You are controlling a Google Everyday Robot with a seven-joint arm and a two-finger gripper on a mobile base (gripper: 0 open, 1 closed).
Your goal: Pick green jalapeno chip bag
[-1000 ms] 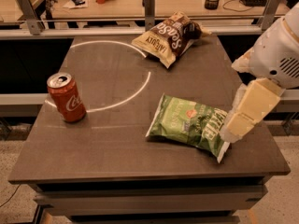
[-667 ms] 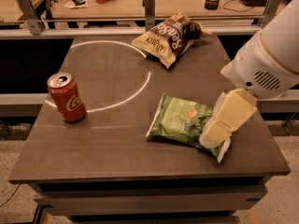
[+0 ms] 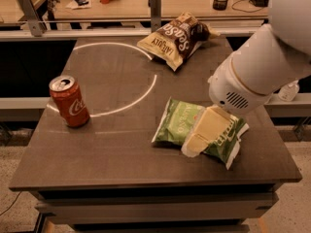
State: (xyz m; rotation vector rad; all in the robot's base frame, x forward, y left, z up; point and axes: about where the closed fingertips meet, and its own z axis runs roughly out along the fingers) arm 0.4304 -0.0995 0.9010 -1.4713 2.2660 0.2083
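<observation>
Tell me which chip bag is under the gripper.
The green jalapeno chip bag, at the front right; the gripper hangs over it. The cream-and-brown bag lies far back.

Cream-yellow, blocky gripper (image 3: 197, 142) over the green bag (image 3: 176, 123); up-right of it a rounded white arm (image 3: 260, 64) with slotted vent (image 3: 236, 100) and tan ring (image 3: 239, 75).

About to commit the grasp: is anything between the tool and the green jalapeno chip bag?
Nothing visible. The tool is right over the middle of the green jalapeno chip bag. The red soda can stands far left and the brown chip bag lies behind, both apart from it.
</observation>
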